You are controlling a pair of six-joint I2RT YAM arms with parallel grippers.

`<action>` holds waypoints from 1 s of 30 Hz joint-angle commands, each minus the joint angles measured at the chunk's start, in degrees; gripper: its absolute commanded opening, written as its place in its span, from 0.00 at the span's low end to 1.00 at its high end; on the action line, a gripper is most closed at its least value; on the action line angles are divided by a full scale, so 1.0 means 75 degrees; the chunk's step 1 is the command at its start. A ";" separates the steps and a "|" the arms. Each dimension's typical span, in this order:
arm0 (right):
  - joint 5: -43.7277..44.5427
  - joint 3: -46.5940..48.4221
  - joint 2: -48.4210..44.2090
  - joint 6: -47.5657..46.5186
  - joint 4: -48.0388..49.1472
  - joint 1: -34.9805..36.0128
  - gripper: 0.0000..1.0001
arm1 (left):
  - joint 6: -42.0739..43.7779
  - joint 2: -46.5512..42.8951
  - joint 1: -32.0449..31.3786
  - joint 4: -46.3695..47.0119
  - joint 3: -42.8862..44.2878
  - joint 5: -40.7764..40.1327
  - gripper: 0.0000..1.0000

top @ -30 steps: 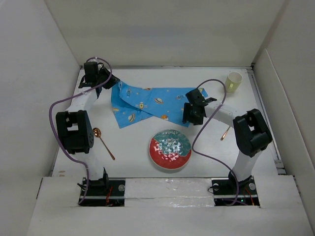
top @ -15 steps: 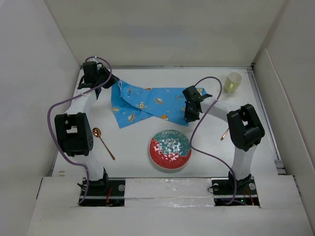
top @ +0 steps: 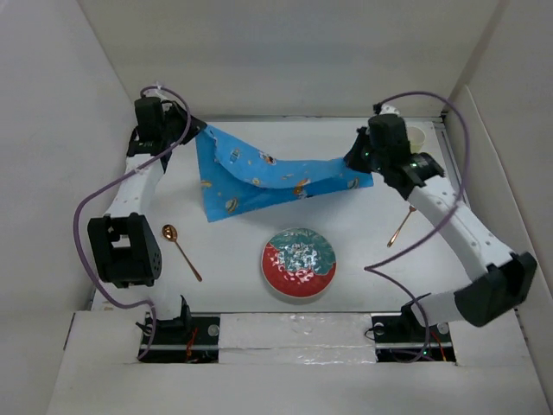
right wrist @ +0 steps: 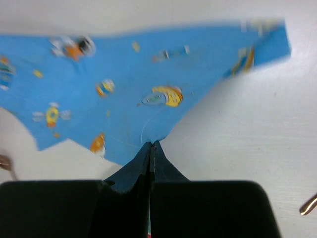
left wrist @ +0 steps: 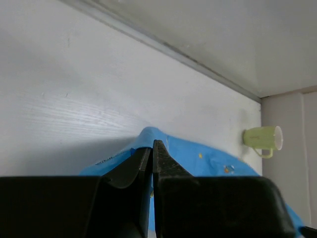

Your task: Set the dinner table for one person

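Cloth [top: 259, 177], blue with small printed pictures, is held up between the two claws on the far side of the plate [top: 298, 262]. Its upper edge is pulled into a line and its lower left corner trails toward the bench [top: 233, 242].

From overhead the left claw [top: 192, 137] sits at the cloth's corner far-left of the plate, and the right claw [top: 356, 158] at the corner far-right of it. That view is too distant to show how the fingers stand. The wrist cameras settle it. On the left, the two black fingers are pressed together with a peak of blue fabric pinched between their tips. On the right, the fingers are likewise closed tight, with a point of the cloth's edge nipped at their tips and the printed fabric spread out beyond.

The left wrist camera also shows a pale green cup [left wrist: 262, 140] whole, handle and all, standing near the side wall. Overhead, the right arm covers only part of it and much of the rim shows, far-right of the plate.

The plate, red and teal, rests flat on the white bench nearer the arm bases than the cloth and apart from it. A copper spoon [top: 181, 252] lies left of the plate. A second copper utensil [top: 400, 226] lies right of it, partly under the right arm; its kind cannot be made out. Purple cables loop from both arms above the bench.
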 commanded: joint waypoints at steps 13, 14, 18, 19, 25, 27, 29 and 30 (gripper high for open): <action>-0.1509 0.3894 0.0663 -0.0581 0.0217 -0.1776 0.00 | -0.0954 -0.0273 0.0024 0.0596 0.2607 -0.0121 0.00; -0.1594 0.4872 0.1061 -0.0557 0.0218 -0.1881 0.00 | -0.1047 -0.0001 0.0024 0.0433 0.2972 -0.0179 0.00; -0.1993 0.8254 0.3495 -0.0347 -0.0400 -0.2257 0.00 | -0.1609 0.1534 0.0094 -0.0107 0.5269 0.0148 0.00; -0.2074 0.8953 0.3804 -0.0288 -0.0809 -0.2350 0.00 | -0.1773 0.1827 0.0094 -0.0038 0.5772 0.0242 0.00; -0.2684 0.8559 0.3379 0.0157 0.0133 -0.2785 0.00 | -0.2232 0.1562 0.0246 0.0947 0.5721 0.0559 0.00; -0.2708 0.7594 0.2896 0.0029 0.0393 -0.2890 0.00 | -0.2150 0.1246 0.0317 0.1403 0.5031 0.0653 0.00; -0.2860 0.5890 0.2242 -0.0123 0.0686 -0.2972 0.00 | -0.1916 0.0578 0.0399 0.1951 0.3509 0.0688 0.00; -0.2942 0.5182 0.1994 -0.0182 0.0838 -0.2972 0.00 | -0.1823 0.0321 0.0468 0.2164 0.2877 0.0711 0.00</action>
